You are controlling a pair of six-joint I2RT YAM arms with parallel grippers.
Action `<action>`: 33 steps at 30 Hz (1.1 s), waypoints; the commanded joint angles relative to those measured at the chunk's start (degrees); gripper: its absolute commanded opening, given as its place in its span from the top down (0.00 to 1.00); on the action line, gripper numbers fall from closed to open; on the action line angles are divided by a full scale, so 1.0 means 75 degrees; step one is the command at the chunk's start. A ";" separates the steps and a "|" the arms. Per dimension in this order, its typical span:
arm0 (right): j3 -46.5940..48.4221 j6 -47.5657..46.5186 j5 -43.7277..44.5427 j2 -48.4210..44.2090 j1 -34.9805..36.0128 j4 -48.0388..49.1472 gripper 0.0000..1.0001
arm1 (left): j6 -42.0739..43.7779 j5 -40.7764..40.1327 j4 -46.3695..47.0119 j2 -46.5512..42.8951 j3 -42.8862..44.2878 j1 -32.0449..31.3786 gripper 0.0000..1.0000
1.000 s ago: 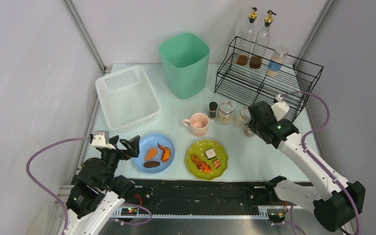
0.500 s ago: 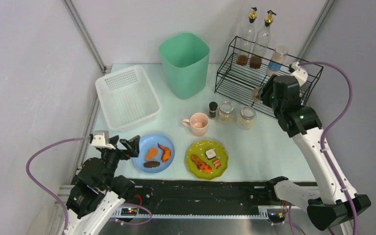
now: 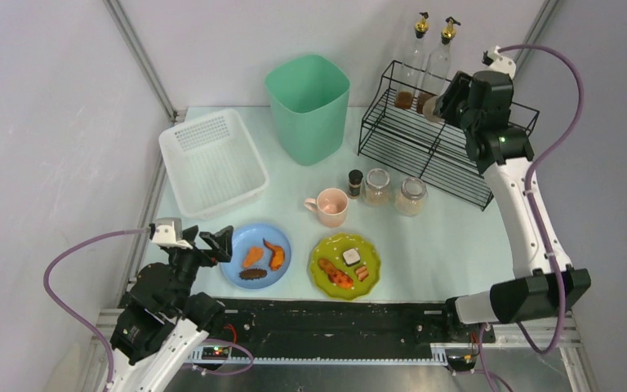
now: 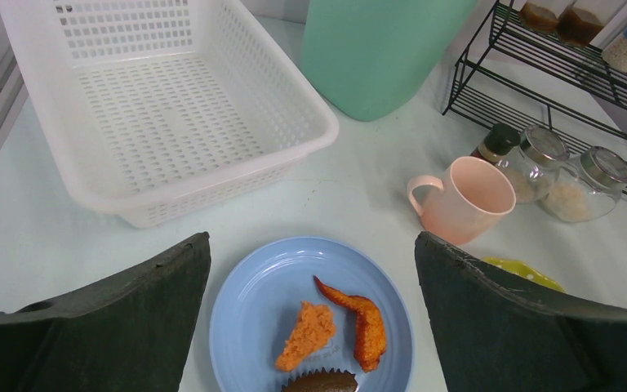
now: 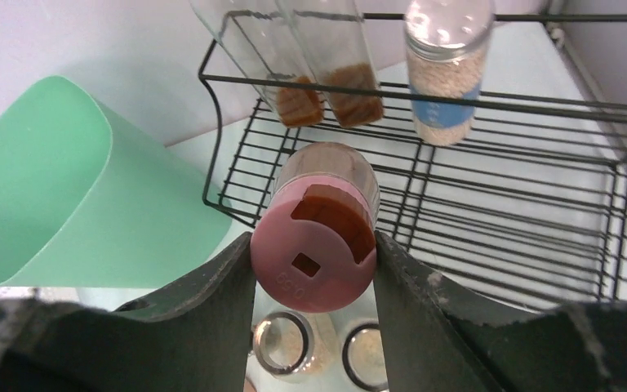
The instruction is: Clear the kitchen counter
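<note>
Right wrist: right pincer [image 5: 313,253] holds jar [image 5: 326,175] over wire rack [image 5: 457,196]'s edge.

From above we see the whole table [image 3: 449,245]; both wrist cameras look forward, close up (sharing the wire rack [image 5: 490,196] and green bin [image 5: 65,196]).

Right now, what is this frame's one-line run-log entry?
right fingers: shut on pink-lidded spice jar, at black wire rack | left fingers: open, near blue plate | kitchen counter: not yet cleared
</note>
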 commanded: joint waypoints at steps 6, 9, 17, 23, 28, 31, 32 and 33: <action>0.1134 -0.0492 -0.2233 0.1583 -0.0340 0.1188 1.00 | -0.0035 -0.0097 0.0214 -0.0094 -0.0038 0.0059 0.02; 0.1484 -0.0547 -0.2462 0.2067 -0.0338 0.1160 1.00 | -0.0050 -0.0119 0.0219 -0.0094 -0.0046 0.0055 0.02; 0.2597 -0.0712 -0.2603 0.3437 -0.0257 0.0984 1.00 | -0.0061 -0.0164 0.0210 -0.0095 -0.0053 0.0076 0.02; 0.3836 -0.1281 -0.2168 0.4615 0.0019 0.0406 1.00 | -0.0063 -0.0204 0.0207 -0.0095 -0.0052 0.0075 0.02; 0.4556 -0.1593 -0.1969 0.5221 0.0225 0.0033 0.98 | -0.0066 -0.0216 0.0213 0.0069 -0.0052 0.0080 0.02; 0.4719 -0.1640 -0.1927 0.5438 0.0297 -0.0032 0.97 | -0.0073 -0.0203 0.0210 0.0104 -0.0051 0.0092 0.02; 0.4725 -0.1644 -0.1926 0.5464 0.0313 -0.0019 0.97 | -0.0065 -0.0197 0.0212 0.0119 -0.0048 0.0084 0.02; 0.4746 -0.1641 -0.1925 0.5519 0.0340 -0.0030 0.97 | -0.0064 -0.0204 0.0217 0.0129 -0.0046 0.0083 0.02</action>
